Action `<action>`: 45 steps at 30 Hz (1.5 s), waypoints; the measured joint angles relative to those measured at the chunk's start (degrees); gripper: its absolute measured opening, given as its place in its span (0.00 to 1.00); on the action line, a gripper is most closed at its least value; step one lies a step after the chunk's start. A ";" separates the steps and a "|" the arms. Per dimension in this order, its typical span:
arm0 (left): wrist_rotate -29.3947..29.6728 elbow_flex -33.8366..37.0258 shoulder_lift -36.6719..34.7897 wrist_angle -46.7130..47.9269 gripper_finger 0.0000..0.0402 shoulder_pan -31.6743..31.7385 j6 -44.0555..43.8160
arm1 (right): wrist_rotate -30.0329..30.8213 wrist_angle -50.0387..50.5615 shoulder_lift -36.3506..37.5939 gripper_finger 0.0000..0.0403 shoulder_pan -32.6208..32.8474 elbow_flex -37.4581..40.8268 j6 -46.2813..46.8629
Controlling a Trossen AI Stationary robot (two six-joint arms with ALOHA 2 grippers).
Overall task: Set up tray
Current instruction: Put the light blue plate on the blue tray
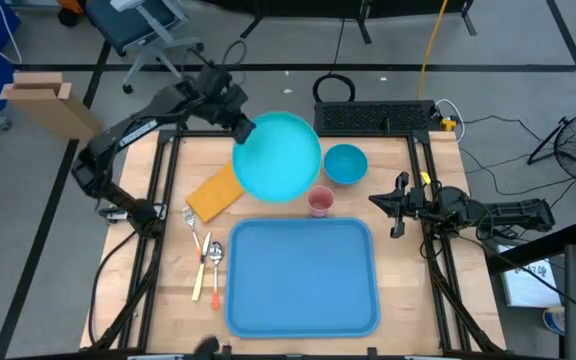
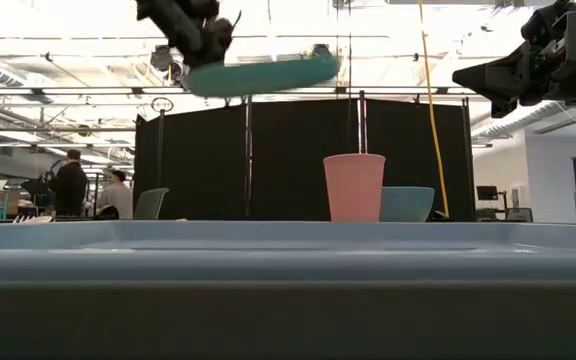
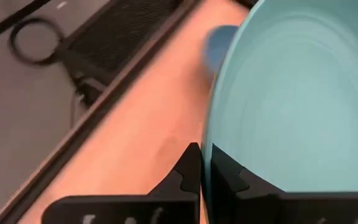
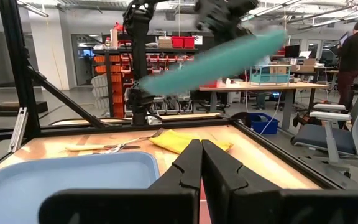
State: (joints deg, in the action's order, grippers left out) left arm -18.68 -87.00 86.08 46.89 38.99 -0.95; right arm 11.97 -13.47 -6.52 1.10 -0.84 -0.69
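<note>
Tray: flat on table, near edge, centred, nothing on it.
Left claw: clamped on rim of turquoise plate, plate held in the air above the table's far side, tilted.
Right claw: fingers pressed together, holding nothing, hovering off the table at the right edge.
Pink cup: upright, just beyond tray's far rim.
Blue bowl: beside cup, farther back.
Yellow cloth, cutlery: left of tray.
</note>
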 joint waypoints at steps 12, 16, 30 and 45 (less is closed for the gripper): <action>12.46 -0.04 2.02 -0.59 0.01 -25.70 -0.72 | 0.00 -1.30 0.00 0.00 0.02 0.02 -0.42; 14.30 -0.07 4.57 -2.62 0.01 -30.62 -1.84 | 0.00 -1.75 0.02 0.00 0.00 0.01 -0.04; 12.22 -1.11 18.44 -12.76 0.01 -40.49 -5.84 | 0.04 -2.75 0.02 0.00 0.02 -0.01 -0.13; 12.70 -15.69 34.78 -10.54 0.01 -41.75 -1.13 | 0.22 -3.43 0.02 0.00 0.02 0.02 -0.20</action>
State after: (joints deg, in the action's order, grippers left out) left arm -5.98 -102.69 120.86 36.35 -2.76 -2.08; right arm 12.19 -16.91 -6.50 1.13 -0.82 -0.89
